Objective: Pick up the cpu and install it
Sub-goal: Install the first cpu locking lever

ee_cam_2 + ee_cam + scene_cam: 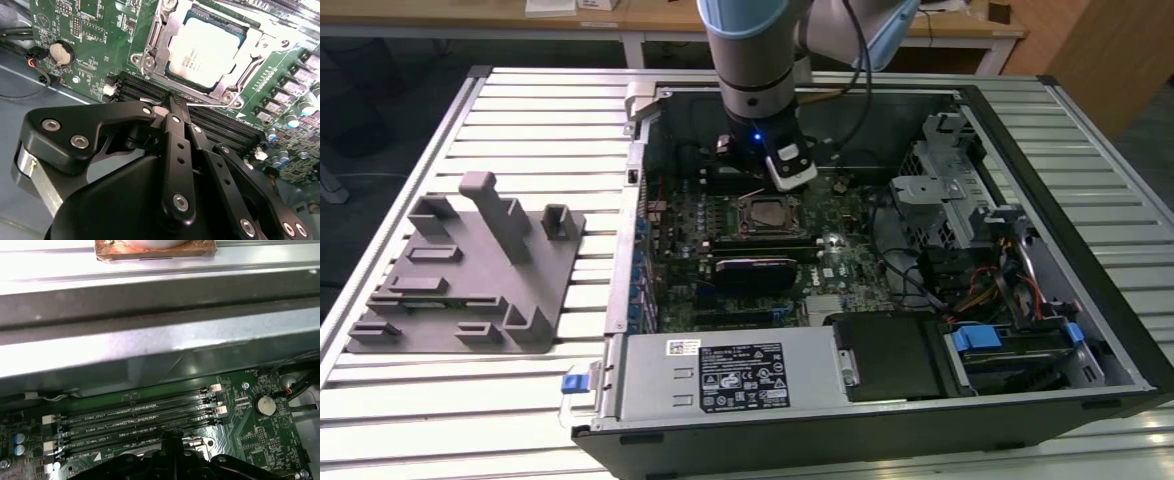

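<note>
The small flat square cpu (204,51), silver on top with a thin pale rim, lies seated in the metal socket frame (150,47) on the green motherboard (847,262) inside the open black computer case (1067,330). In the exterior view the socket sits near the middle of the board, closer to the case's far wall than to the grey power supply box (727,375) along its near edge.

The black linkage gripper (172,102) hangs just above the board with its fingers (176,125) pressed together and nothing between them. In the second wrist view the fingertips sit over the black memory slots (220,125), just beside the socket edge and apart from the cpu. The first wrist view shows those memory slots running parallel beside the case's grey metal wall (160,355). A round silver coin battery (264,405) sits on the board near one end of the slots.

On the white slatted table (494,400), beside the case at the exterior view's left, stands a grey plastic fixture block (467,275).
</note>
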Robot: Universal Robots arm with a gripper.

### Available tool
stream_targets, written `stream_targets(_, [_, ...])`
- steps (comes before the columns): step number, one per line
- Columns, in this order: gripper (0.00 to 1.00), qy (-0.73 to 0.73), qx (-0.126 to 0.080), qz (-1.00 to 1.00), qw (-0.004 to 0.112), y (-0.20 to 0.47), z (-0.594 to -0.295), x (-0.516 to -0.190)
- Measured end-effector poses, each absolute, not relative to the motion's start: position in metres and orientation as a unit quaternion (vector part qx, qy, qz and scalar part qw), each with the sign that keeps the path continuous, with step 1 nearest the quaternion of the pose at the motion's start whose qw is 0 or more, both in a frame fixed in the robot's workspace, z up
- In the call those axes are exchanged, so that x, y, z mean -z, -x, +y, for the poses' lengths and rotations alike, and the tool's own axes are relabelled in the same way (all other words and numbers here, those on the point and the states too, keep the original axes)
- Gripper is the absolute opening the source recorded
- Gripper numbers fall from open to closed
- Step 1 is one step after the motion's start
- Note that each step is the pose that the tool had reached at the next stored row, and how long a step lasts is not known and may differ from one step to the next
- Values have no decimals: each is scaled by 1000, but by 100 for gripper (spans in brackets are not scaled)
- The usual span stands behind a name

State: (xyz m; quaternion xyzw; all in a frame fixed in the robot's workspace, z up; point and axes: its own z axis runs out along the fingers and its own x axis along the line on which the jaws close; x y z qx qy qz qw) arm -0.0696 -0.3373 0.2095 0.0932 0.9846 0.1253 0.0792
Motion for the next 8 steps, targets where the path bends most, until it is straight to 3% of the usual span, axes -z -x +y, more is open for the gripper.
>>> stream_targets(8, [11,-109,-120,983,82,70,-330,-208])
